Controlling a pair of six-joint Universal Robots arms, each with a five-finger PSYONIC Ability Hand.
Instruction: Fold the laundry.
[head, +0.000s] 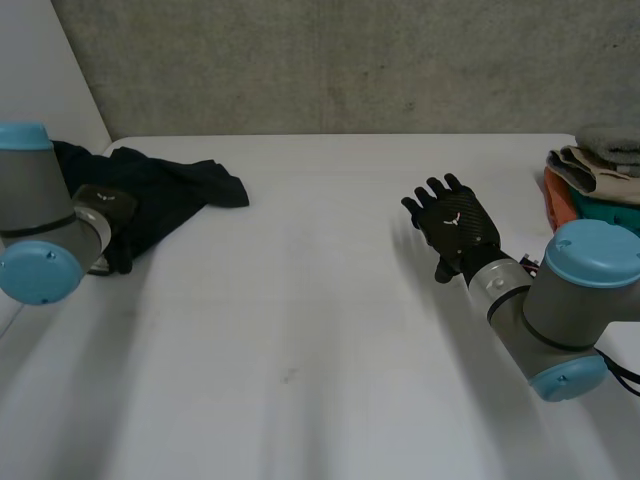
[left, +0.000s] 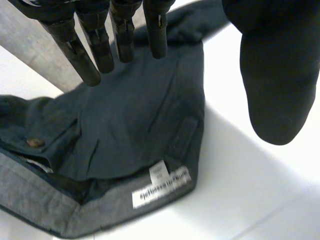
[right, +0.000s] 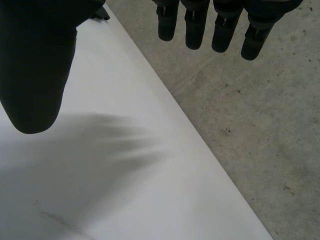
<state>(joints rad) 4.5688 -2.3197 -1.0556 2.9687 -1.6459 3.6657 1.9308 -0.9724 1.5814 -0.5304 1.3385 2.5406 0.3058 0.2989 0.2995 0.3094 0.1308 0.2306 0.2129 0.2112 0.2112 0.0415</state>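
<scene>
A dark navy garment (head: 170, 190) lies crumpled at the table's far left. In the left wrist view the garment (left: 135, 125) shows a button, a grey waistband lining and a white label. My left hand (head: 105, 225) hovers at the garment's near left edge with straight fingers (left: 95, 45) just above the cloth and the thumb (left: 277, 75) apart, holding nothing. My right hand (head: 455, 225) floats open over bare table at the right, its fingers (right: 200, 25) spread and its thumb (right: 37, 65) wide.
A stack of folded cloth (head: 600, 165) in grey, beige and orange-teal sits at the table's far right edge. A grey concrete wall (head: 330, 65) rises behind the white table (head: 300, 330). A white panel stands at the far left.
</scene>
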